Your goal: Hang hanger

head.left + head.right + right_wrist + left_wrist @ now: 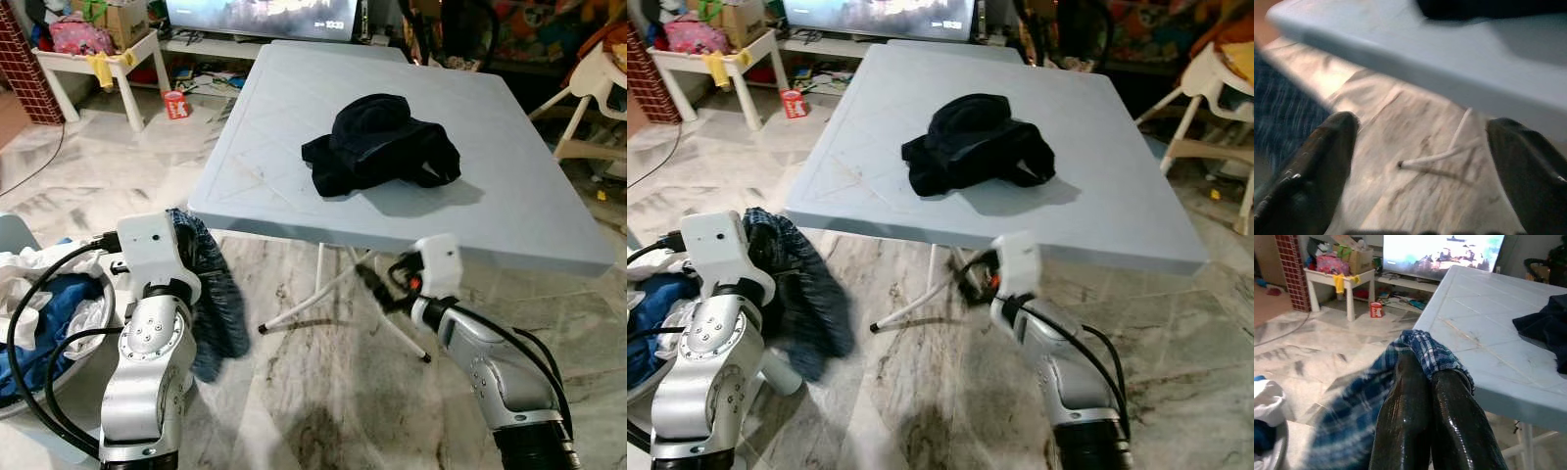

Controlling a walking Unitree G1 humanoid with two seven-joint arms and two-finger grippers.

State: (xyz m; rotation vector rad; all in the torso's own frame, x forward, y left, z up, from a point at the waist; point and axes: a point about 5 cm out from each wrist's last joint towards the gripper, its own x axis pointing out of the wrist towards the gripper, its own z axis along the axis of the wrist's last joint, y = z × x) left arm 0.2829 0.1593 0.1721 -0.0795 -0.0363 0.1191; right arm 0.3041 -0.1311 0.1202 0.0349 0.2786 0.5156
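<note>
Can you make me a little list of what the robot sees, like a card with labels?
left gripper: shut on the blue plaid cloth, held up beside the table's near corner
right gripper: open, nothing in it, low in front of the table edge
table: light blue, folding legs
on the table: dark clothes in a heap
laundry basket: by the left arm, white and blue clothes inside
floor: marble tiles
</note>
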